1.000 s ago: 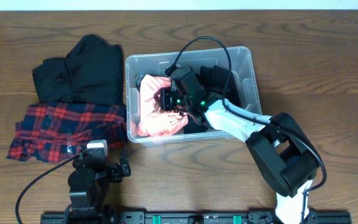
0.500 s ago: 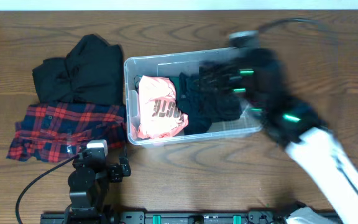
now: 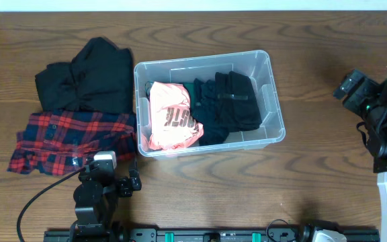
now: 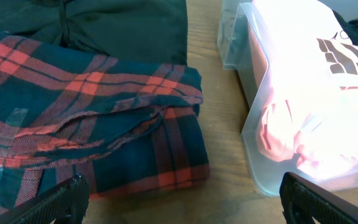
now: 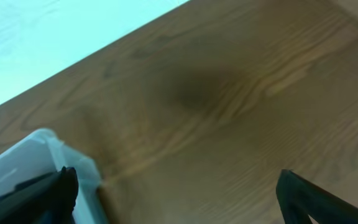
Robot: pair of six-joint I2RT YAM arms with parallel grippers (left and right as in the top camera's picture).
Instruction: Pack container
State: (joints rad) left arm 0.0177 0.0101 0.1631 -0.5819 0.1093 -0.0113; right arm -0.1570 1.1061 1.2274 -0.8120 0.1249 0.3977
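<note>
Both grippers are splayed empty; only the left gripper (image 4: 182, 193) risks snagging the left-edge plaid shirt (image 3: 72, 138) on the container (image 3: 203, 58) rim.

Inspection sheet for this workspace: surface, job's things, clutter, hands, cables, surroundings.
Surface: wooden table, bare wood showing.
Job's things: clear container upright, holding a pink garment and folded black clothes.
Clutter: black garment and red plaid shirt on the table, left of the container.
Hands: left hand open, empty, near the plaid shirt; right hand open, empty, over bare table right of the container.
Cables: black cable loops at the table's near left edge.
Surroundings: pale strip beyond the table's far edge.
</note>
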